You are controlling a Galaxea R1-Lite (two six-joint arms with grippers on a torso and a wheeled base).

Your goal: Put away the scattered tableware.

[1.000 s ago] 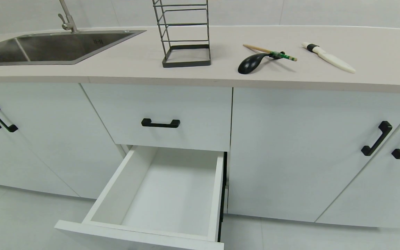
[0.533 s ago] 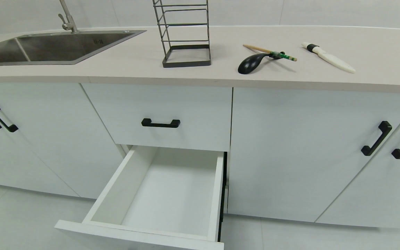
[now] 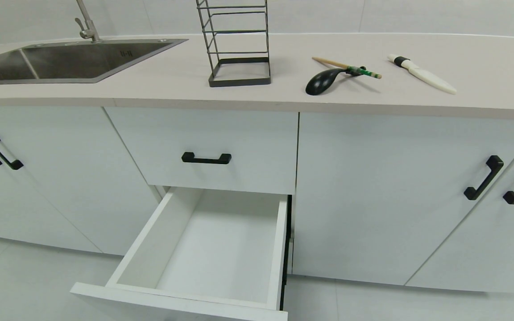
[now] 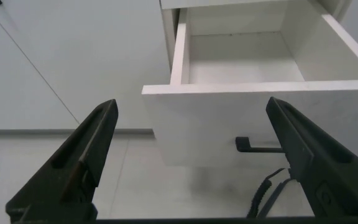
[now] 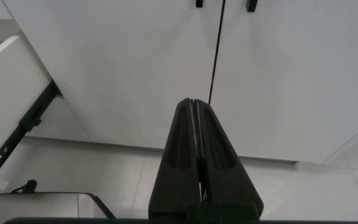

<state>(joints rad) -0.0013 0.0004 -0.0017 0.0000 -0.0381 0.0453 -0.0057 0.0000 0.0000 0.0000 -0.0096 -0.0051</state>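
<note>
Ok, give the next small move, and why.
Probably raise the right tool, shut and low before the cabinet doors, toward the black spoon and open it: the drawer is open, and the spoon lies on the counter on that side.

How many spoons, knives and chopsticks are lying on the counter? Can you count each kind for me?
Black spoon: 1
Chopsticks: 1 set, lying together; the single sticks are too close to count
White knife: 1
Total: 3
</note>
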